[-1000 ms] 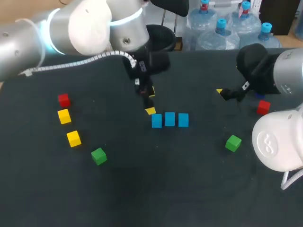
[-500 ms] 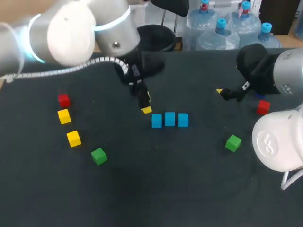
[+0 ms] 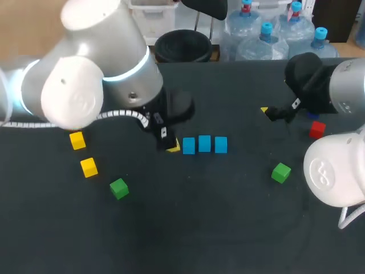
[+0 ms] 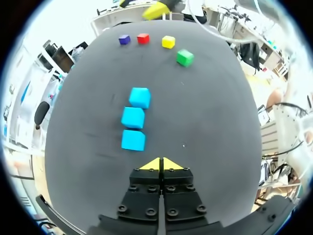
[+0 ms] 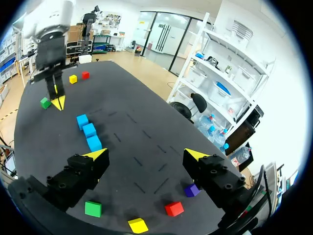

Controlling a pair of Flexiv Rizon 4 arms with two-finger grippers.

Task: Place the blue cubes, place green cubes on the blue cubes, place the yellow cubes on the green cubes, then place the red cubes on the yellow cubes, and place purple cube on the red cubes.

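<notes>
Two yellow cubes and one green cube lie apart at the left of the surface. Left fingers, closed and empty, hang just left of a row of three blue cubes at mid-surface. Right fingers stand wide open, empty, near a red cube. The second green cube lies nearer the front.

In the head view the bulky silver-and-white left arm hides the small red cube that lies beside the far yellow cube. The dark right arm covers nearly all of the small purple cube, and its white elbow joint hides a second yellow cube.
</notes>
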